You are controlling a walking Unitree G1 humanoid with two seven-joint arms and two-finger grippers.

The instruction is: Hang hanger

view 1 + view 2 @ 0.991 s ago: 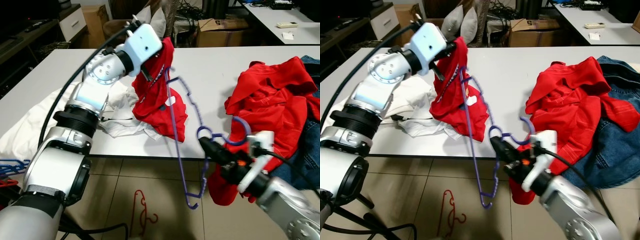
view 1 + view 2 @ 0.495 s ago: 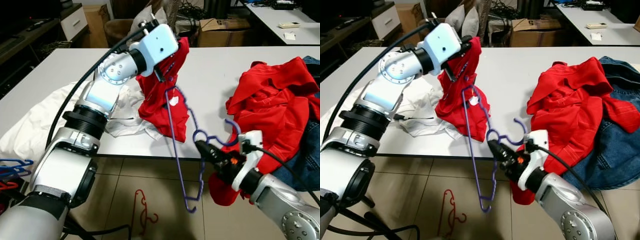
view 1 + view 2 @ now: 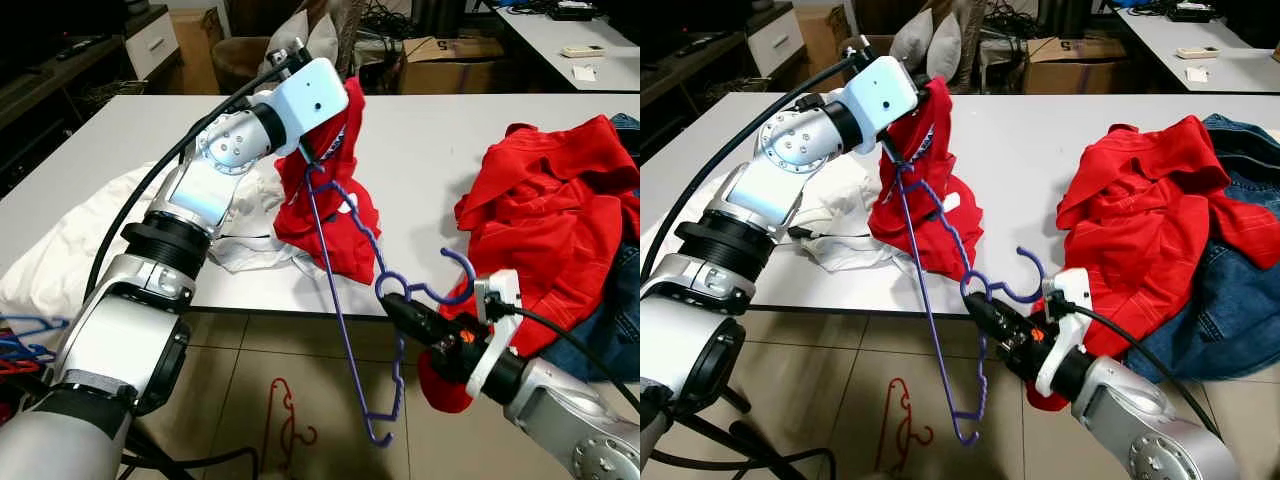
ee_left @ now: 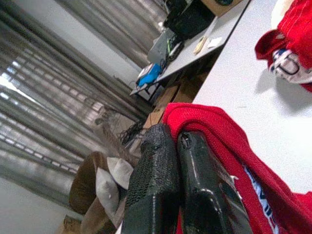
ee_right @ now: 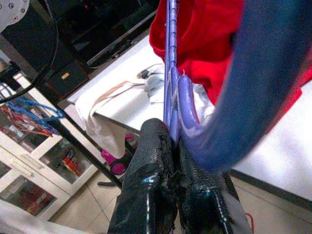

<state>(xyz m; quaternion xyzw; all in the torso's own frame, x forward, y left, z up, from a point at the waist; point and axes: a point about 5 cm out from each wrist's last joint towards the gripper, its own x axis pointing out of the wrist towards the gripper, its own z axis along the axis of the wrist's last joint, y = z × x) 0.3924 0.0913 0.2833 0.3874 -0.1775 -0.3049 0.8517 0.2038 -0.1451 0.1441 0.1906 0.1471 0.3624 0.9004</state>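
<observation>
Right wrist view has the right gripper point(image 5: 173, 161) with its two black fingers pinched tight on the purple hanger point(image 5: 171, 73), grabbing it right at the neck where the hook curves away, so the thin wire runs straight out ahead of the fingertips toward the red cloth. From the head camera that same gripper point(image 3: 398, 305) sits just off the front edge of the white table point(image 3: 430, 150), slightly above tabletop level, and the hanger point(image 3: 345, 330) is tilted: its hook curls up beside the gripper, one end pokes up in front of the red shirt point(image 3: 330, 210), and the other corner hangs low over the tiled floor point(image 3: 240, 390). The left gripper point(image 3: 322, 145) is up above the table with its fingers point(image 4: 165, 185) closed together on the top fold of that red shirt, lifting it so the fabric drapes down to the tabletop with the hanger's upper end in front of the cloth just below the fingers. So the hanger basically bridges the two grippers, shirt end high, hook end low. Under the lifted shirt there's a crumpled white garment point(image 3: 90, 240) spread toward the robot's left side of the table. Off to the right lies a second red garment point(image 3: 545, 210) in a heap, partly draped over the table edge, with denim point(image 3: 1230, 300) just beside it. A red hanger point(image 3: 285, 420) lies on the floor under the table edge, and some blue hangers point(image 3: 20, 335) sit at the far left
</observation>
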